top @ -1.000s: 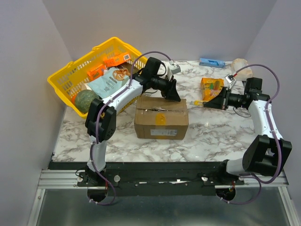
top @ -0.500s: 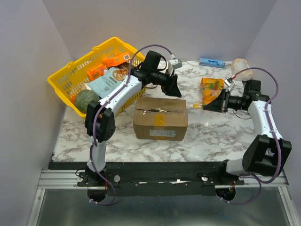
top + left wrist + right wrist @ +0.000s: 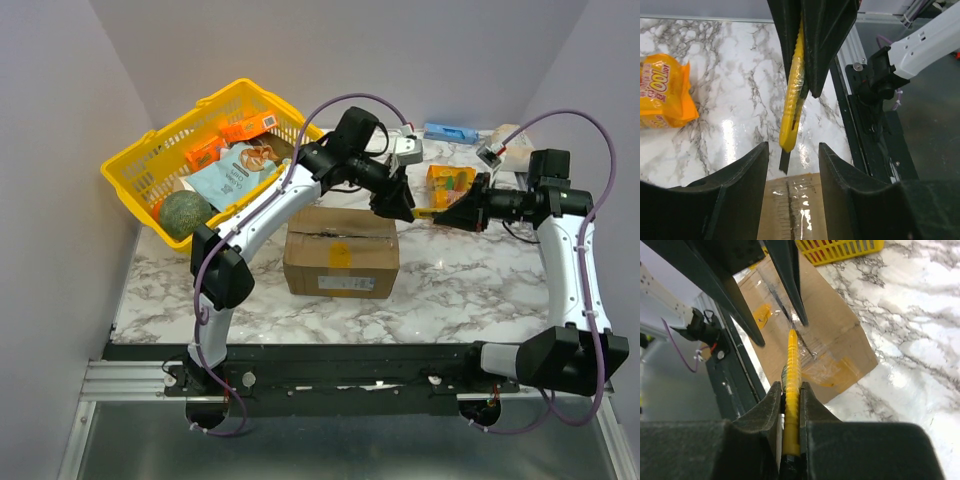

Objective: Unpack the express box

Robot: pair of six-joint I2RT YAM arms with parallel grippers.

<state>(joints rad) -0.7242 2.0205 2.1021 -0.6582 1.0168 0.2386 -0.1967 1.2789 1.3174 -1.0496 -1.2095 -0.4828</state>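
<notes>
The express box (image 3: 340, 250) is a brown carton in the middle of the table, flaps down, with a dark line along its taped top seam (image 3: 789, 207). My right gripper (image 3: 452, 214) is shut on a yellow utility knife (image 3: 792, 365) that points left, its short blade out toward the box's right end. My left gripper (image 3: 403, 207) has reached across to it and stands open. The knife's tip (image 3: 790, 142) hangs between the left fingers (image 3: 747, 172), which are not touching it. In the right wrist view the left gripper's two dark fingers (image 3: 787, 275) frame the blade above the box (image 3: 830, 325).
A yellow plastic basket (image 3: 135, 160) with snack packs and a green round fruit (image 3: 182, 213) stands tilted at the back left. An orange snack bag (image 3: 450, 182) lies behind the grippers. A blue item (image 3: 450, 132) and a pale bag (image 3: 512, 135) sit at the back wall.
My left arm swung right from the box's far edge to the knife tip, its jaws slightly wider. The right arm rose and shifted, still holding the knife.
</notes>
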